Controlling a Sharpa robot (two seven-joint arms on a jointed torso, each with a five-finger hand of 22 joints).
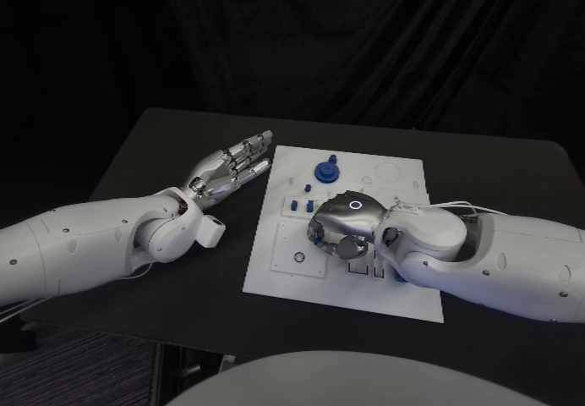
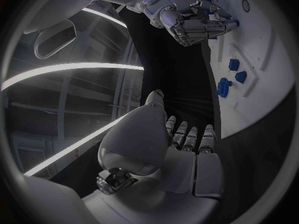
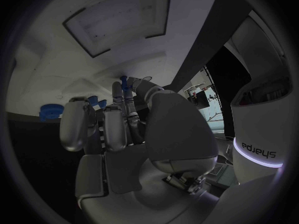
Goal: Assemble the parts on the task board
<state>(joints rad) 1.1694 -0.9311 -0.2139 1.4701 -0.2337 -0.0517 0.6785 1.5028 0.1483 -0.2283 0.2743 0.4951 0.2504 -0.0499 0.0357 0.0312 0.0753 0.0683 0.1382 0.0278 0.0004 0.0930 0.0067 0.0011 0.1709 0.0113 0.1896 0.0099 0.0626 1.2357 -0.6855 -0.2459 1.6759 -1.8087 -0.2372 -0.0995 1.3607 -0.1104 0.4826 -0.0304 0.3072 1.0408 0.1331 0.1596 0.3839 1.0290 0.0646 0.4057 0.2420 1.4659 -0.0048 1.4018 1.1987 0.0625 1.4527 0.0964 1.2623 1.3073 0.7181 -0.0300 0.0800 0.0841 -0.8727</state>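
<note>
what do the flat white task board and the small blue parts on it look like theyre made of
The flat white task board looks like matte plastic or painted sheet: even white, with no glare and shallow cut recesses. The small blue parts look like moulded or printed plastic, uniformly coloured with a dull sheen. Neither can be confirmed from looks alone.

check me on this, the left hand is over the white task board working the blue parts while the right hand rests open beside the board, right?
Swapped. In the head view, the right hand is over the white task board at the blue parts; the left hand lies open beside the board.
</note>
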